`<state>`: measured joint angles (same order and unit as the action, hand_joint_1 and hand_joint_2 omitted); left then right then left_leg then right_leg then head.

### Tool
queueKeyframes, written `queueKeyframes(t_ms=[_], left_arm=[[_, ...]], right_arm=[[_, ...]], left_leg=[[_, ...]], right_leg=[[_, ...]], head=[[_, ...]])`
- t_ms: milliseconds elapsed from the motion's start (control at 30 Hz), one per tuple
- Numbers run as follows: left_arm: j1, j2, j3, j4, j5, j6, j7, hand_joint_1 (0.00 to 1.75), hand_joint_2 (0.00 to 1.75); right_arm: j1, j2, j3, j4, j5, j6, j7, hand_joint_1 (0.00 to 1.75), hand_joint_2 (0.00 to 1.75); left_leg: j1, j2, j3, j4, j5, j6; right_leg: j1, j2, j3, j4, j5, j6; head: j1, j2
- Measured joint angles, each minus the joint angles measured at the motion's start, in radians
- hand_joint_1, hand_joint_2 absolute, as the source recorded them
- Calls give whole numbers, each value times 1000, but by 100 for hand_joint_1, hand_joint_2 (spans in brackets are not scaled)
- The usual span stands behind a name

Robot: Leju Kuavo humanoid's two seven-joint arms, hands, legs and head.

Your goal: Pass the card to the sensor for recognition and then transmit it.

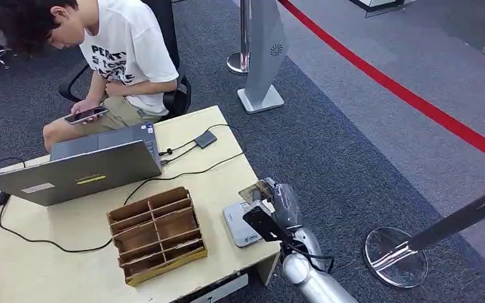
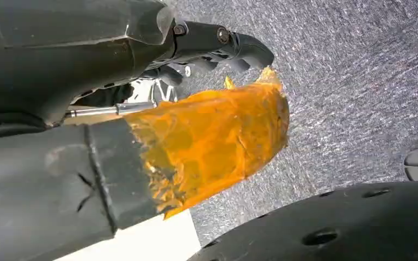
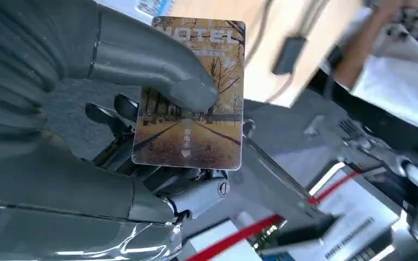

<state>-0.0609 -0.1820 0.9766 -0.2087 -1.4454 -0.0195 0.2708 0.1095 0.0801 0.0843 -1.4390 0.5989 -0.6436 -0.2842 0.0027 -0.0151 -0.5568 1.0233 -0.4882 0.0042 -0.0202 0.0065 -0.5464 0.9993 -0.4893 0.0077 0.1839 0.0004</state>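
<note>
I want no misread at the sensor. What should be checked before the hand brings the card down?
1. Card held by right hand: ok, thumb presses its face.
2. Card whole and printed face visible: ok.
3. Grey sensor pad on the table near the edge, top bare: ok.
4. Right hand close to sensor: ok, it hangs beside the pad.
5. Card flat over pad: not yet.
6. Left hand away from the table: ok, carpet lies behind it.

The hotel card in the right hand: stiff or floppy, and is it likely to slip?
The hotel card looks flat and unbent under the thumb of the right hand, so probably stiff plastic. Its glossy printed face suggests it could slide between the fingers. It appears thin, so likely very light and easily knocked askew.
</note>
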Motion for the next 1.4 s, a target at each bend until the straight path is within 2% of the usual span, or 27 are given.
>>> queueKeyframes(t_ms=[100,233,300,367,500,600,800,1067,1400], left_arm=[[0,0,0,0,-1,0,0,0,0],[0,0,0,0,-2,0,0,0,0],[0,0,0,0,-6,-2,-4,0,0],[0,0,0,0,-8,-6,-6,0,0],[-1,2,0,0,-11,-15,-11,0,0],[-2,4,-1,0,-15,-24,-17,0,0],[-8,14,-19,0,-20,-41,-31,0,0],[-11,23,-53,0,-24,-53,-40,0,0],[-11,31,-110,0,-25,-60,-46,0,0]], right_arm=[[18,5,0,-59,0,-9,-10,175,175],[20,5,0,-68,1,-10,-12,175,175],[25,5,23,-140,29,-26,-31,175,175],[20,5,42,-159,46,-29,-32,175,175],[-23,-1,84,-174,139,-41,-28,175,175],[-78,-12,122,-172,221,-34,7,175,175],[-248,-39,198,-75,364,-14,86,175,175],[-449,-47,261,81,542,-9,179,175,175],[-681,-39,307,320,660,3,262,175,175]], left_leg=[[0,0,0,0,0,0],[0,0,0,0,0,0],[0,0,0,0,0,0],[0,0,0,0,0,0],[0,1,0,0,1,-1],[0,1,0,0,1,-1],[0,0,0,0,3,-1],[0,1,-1,0,3,-1],[0,0,-1,0,5,-1]], right_leg=[[0,0,0,0,0,0],[0,0,0,0,0,0],[0,0,0,0,0,0],[0,0,0,0,0,0],[0,1,0,0,0,0],[0,1,0,0,0,0],[0,1,0,1,2,0],[0,2,-1,1,3,-1],[0,1,-1,2,4,-1]], head=[[0,0],[0,0],[0,0],[0,0],[0,0],[0,0],[0,0],[0,0],[0,0]])
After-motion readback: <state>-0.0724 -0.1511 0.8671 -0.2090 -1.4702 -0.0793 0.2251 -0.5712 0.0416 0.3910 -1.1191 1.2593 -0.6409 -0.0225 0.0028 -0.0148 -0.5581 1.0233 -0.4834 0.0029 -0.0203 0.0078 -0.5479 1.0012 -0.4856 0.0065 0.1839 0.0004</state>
